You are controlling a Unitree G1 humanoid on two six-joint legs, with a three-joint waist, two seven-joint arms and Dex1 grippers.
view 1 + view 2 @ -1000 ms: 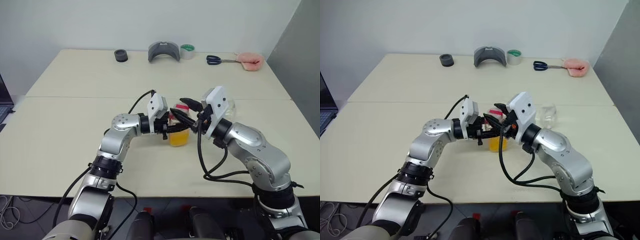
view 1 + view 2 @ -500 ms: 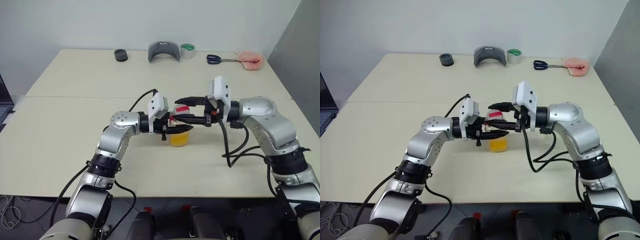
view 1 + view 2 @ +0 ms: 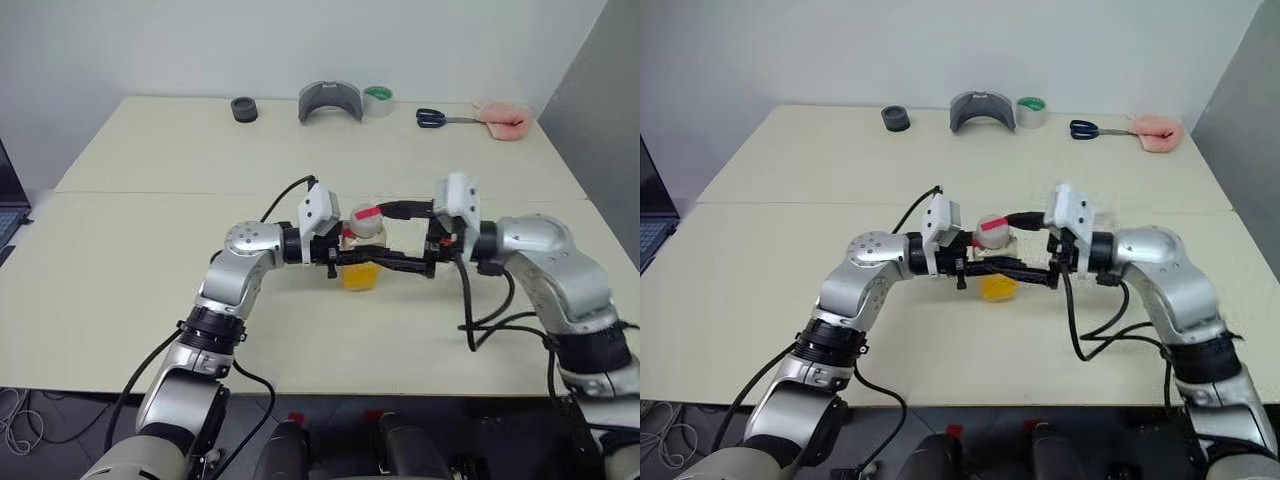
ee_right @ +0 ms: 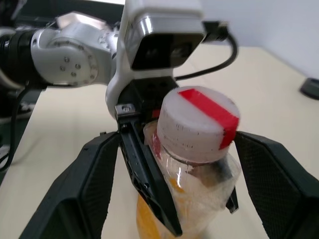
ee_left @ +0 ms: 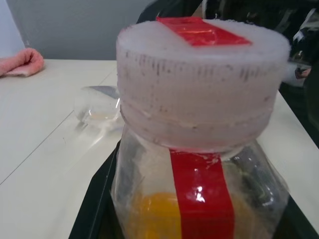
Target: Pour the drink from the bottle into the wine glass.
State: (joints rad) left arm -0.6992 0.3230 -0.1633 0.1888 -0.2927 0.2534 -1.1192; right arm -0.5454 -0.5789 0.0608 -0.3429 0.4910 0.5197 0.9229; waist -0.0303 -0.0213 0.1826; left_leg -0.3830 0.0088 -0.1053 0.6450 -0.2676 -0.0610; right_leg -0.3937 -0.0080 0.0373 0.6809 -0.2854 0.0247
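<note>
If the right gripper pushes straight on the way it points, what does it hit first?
Most likely the bottle's cap: the open right gripper straddles the bottle, which the left gripper holds. Depth is hard to judge.

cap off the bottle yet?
No, the red-and-white cap sits on the bottle, which the left gripper clamps while the right gripper is open around it.

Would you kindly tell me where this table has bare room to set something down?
The cream table is bare left of the arms and between the black tape roll and the capped clear orange-drink bottle. Its centre, at the end effectors, and the back edge are crowded.
</note>
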